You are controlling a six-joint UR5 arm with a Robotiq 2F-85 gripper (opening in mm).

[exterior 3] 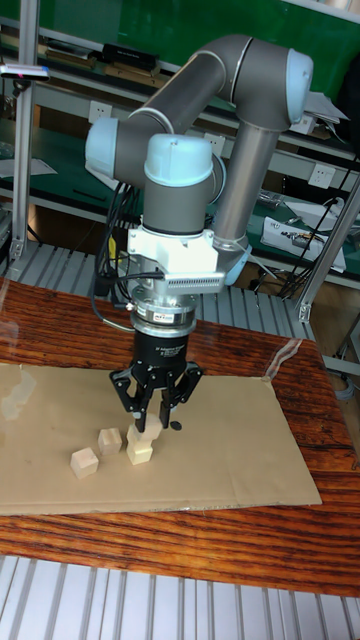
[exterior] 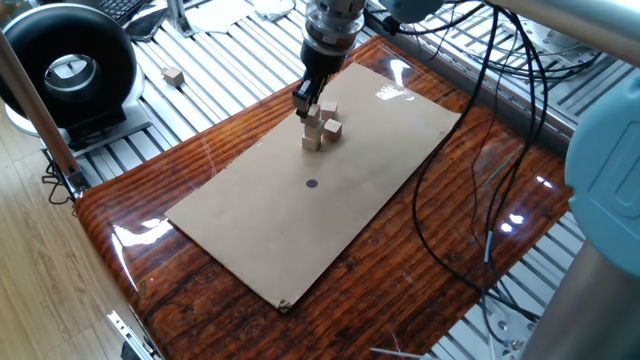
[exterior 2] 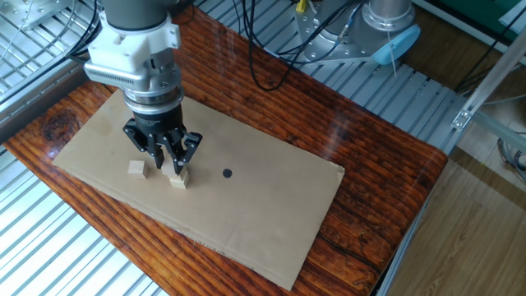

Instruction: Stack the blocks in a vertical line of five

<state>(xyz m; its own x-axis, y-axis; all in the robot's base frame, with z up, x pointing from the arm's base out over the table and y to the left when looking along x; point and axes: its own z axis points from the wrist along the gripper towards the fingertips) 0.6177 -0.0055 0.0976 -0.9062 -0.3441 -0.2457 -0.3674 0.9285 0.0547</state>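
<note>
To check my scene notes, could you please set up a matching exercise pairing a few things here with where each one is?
Things:
1. top block
2. stray block
3. dark spot

Places:
A. on the metal slats
B. on the cardboard, apart from any block
C. between the fingers, on another block

Pairs: 1-C, 2-A, 3-B
</note>
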